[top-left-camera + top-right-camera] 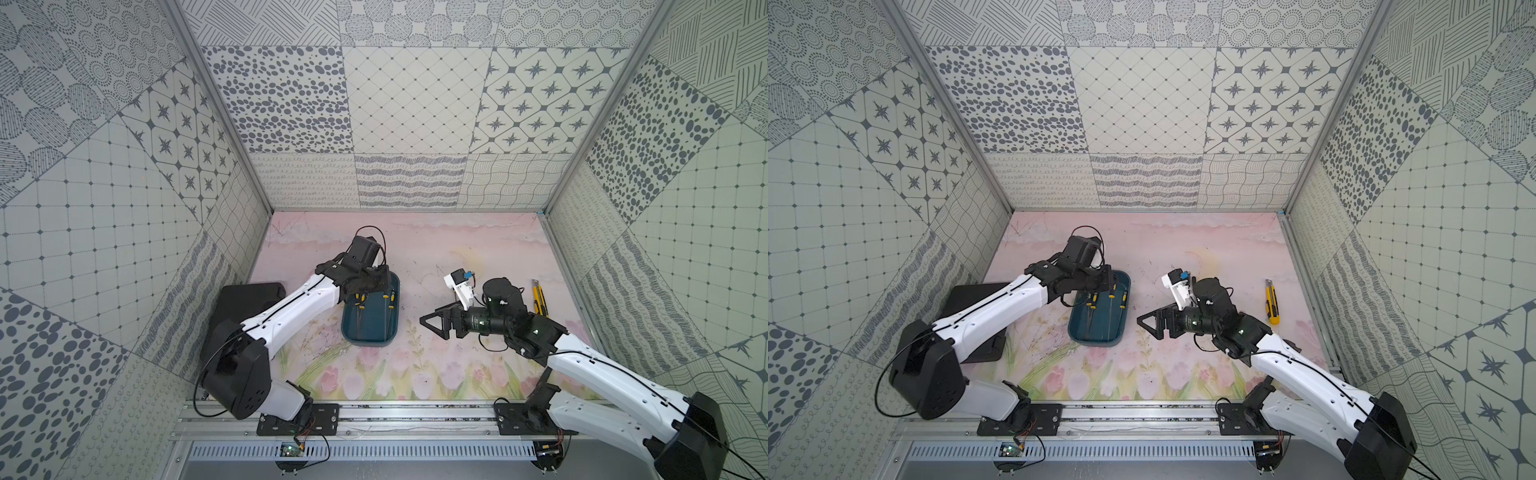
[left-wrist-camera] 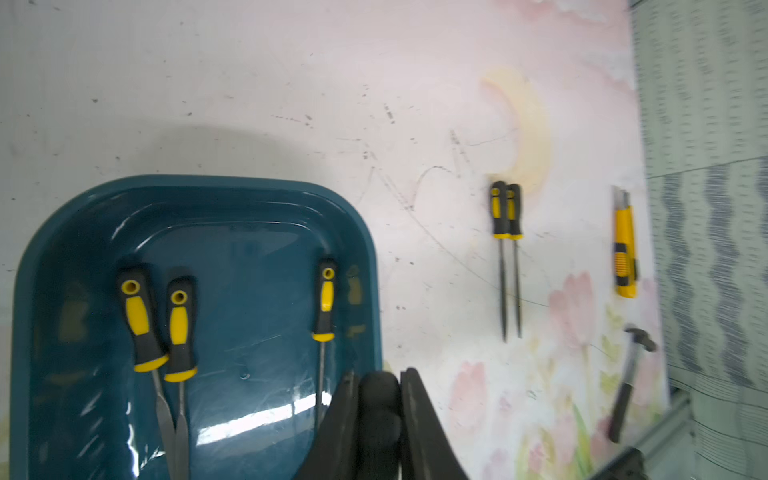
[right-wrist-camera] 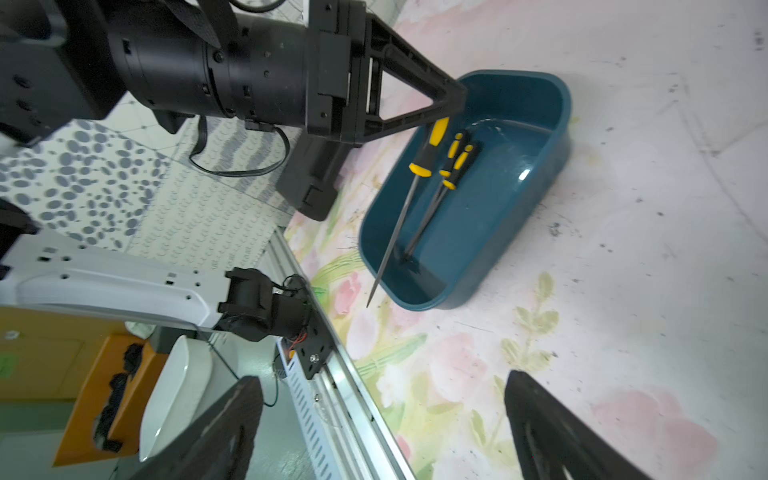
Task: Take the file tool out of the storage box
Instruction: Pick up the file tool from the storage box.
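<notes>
Your left end effector (image 2: 380,378), bottom centre of its wrist frame, is pinching the handle of one file (image 3: 424,156), which hangs tilted over the storage box (image 3: 536,199): lifted, I judge, not yet out. Your right end effector (image 3: 382,378) is spread, empty. Count: three boxed files (image 2: 179,328), two loose files (image 2: 506,212) on the worktop (image 2: 291,83), one knife (image 2: 624,249), one hammer (image 2: 627,386), one black case (image 3: 316,187).

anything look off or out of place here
Nothing spilled or broken. The file in the left hand hangs slanted, its tip showing past the box rim in the right wrist view. The mat is scratched.
</notes>
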`<action>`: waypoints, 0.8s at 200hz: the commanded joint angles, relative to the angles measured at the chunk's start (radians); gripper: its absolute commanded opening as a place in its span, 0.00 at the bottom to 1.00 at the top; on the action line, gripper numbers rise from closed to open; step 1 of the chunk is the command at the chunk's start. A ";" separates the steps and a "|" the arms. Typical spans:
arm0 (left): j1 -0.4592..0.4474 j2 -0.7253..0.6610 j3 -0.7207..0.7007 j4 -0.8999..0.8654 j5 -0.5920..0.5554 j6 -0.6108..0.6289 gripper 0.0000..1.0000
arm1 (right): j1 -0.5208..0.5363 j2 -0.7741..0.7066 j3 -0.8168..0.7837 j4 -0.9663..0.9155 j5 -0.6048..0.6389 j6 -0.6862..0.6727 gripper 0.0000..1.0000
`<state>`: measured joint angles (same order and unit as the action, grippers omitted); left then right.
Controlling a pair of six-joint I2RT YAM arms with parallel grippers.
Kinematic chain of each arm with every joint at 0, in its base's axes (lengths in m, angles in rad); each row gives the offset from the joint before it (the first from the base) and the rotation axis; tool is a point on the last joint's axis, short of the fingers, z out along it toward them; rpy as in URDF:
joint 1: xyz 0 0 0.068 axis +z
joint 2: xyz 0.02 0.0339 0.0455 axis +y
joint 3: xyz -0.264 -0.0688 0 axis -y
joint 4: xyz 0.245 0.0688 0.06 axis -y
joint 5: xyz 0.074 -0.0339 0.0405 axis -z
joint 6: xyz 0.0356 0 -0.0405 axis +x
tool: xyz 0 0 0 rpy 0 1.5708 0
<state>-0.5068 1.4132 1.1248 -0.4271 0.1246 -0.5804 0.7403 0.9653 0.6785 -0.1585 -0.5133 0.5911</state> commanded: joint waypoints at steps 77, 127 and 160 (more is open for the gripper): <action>0.005 -0.425 -0.130 0.445 0.460 -0.315 0.06 | 0.055 0.056 0.000 0.539 -0.262 0.282 0.82; 0.005 -0.458 -0.184 0.609 0.494 -0.397 0.06 | 0.129 0.126 0.047 0.592 -0.272 0.293 0.70; 0.005 -0.478 -0.193 0.632 0.483 -0.389 0.06 | 0.145 0.153 0.041 0.681 -0.306 0.345 0.58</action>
<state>-0.5018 0.9592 0.9424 0.0151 0.5468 -0.9096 0.8753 1.1027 0.6941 0.3866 -0.7811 0.8886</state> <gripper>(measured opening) 0.174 0.620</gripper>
